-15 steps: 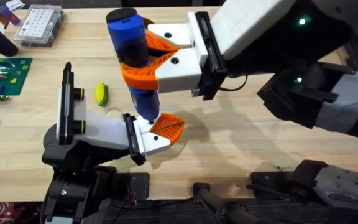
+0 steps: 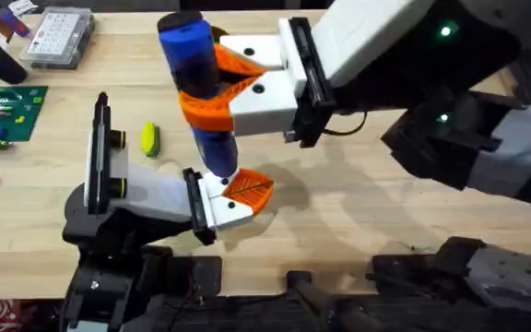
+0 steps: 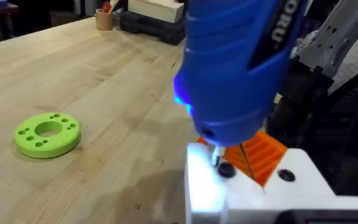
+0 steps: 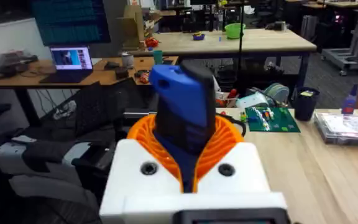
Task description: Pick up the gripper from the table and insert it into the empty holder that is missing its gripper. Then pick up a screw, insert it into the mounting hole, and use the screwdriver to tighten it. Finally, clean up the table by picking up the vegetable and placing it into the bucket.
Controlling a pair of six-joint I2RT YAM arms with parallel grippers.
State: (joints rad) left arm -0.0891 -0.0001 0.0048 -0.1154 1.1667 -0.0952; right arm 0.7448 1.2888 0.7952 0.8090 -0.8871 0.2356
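The right fingers (image 2: 212, 83) are clamping the upright screwdriver (image 2: 196, 88), tip bearing straight down on the screw (image 3: 225, 169) in the holder (image 2: 146, 198); the left fingers' state I cannot tell.

A robotics lab — wooden workbenches (image 4: 241, 40); a laptop (image 4: 72, 59); a parts organizer box (image 2: 58, 37).

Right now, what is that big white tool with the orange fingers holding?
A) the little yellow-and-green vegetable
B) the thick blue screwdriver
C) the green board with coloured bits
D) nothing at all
B: the right tool has its orange fingers wrapped around the blue screwdriver, held upright with its tip down on the gripper seated in the holder, while the vegetable lies on the table.
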